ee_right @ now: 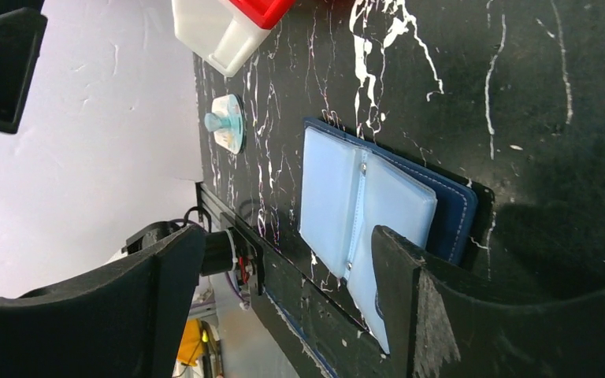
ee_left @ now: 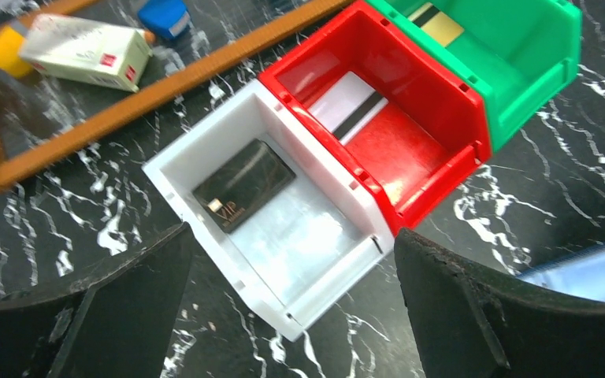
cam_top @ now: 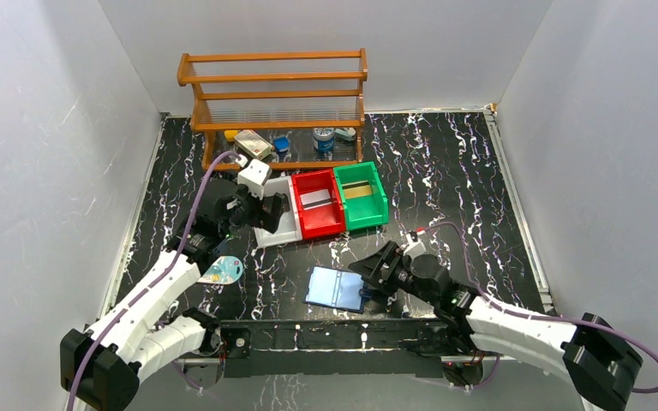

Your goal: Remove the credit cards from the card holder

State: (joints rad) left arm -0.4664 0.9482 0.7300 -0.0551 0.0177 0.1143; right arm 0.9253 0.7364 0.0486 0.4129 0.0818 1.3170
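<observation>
The card holder lies open on the black marble table near the front edge, light blue inner faces up; it also shows in the right wrist view. My right gripper is open and empty, right beside its right edge. My left gripper is open and empty above the near end of the white bin, which holds a black VIP card. A white card with a dark stripe lies in the red bin. A gold card lies in the green bin.
A wooden rack stands at the back with small items on its lowest shelf. A white oval packet with a blue item lies front left, by the left arm. White walls close in the table on three sides.
</observation>
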